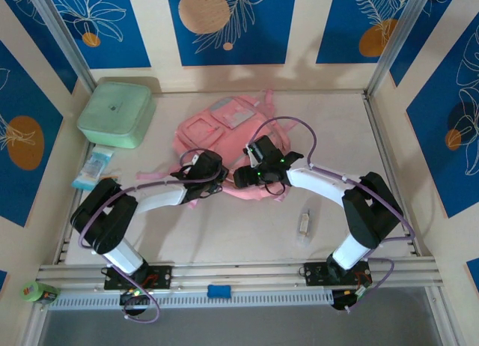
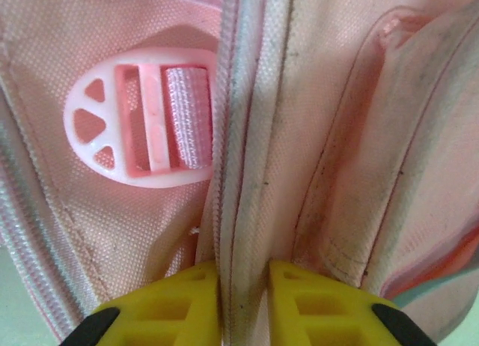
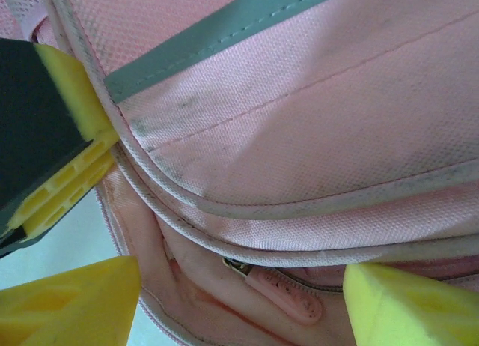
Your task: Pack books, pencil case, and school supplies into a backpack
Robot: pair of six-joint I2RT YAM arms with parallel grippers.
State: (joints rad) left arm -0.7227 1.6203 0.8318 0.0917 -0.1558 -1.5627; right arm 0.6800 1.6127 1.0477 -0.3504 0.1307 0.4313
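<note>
Left end effector (image 2: 243, 278): yellow fingers (image 2: 187, 305) nearly together, pinched on a piped zipper seam of the pink backpack (image 2: 337, 136). Seam fabric touches both pads and runs straight up from the grip. A pink plastic strap buckle (image 2: 138, 121) sits just left of that seam, with webbing threaded through it.

Right end effector (image 3: 242, 278): fingers (image 3: 75, 305) wide apart, nothing clamped. Between them is pink backpack fabric with a pink zipper pull (image 3: 288, 297), tucked under a piped edge of the front panel. Can't tell whether either pad touches the fabric. A grey trim band (image 3: 224, 31) runs above that panel. The left end effector's finger comes in at the left edge of the right wrist view, gripping a piped edge there.

Top view: both end effectors are at the near edge of the backpack, left one on the left and right one on the right, close together. The backpack lies flat on the light surface (image 1: 247, 234), toward the back wall, pockets up. The clear-wrapped stick (image 1: 304, 222) lies on the surface near the right arm, well apart from the backpack and from both end effectors. The mint-green lidded box (image 1: 116, 114) is at back left. Pale blue packets (image 1: 93, 170) lie just in front of it, beside the left arm.
</note>
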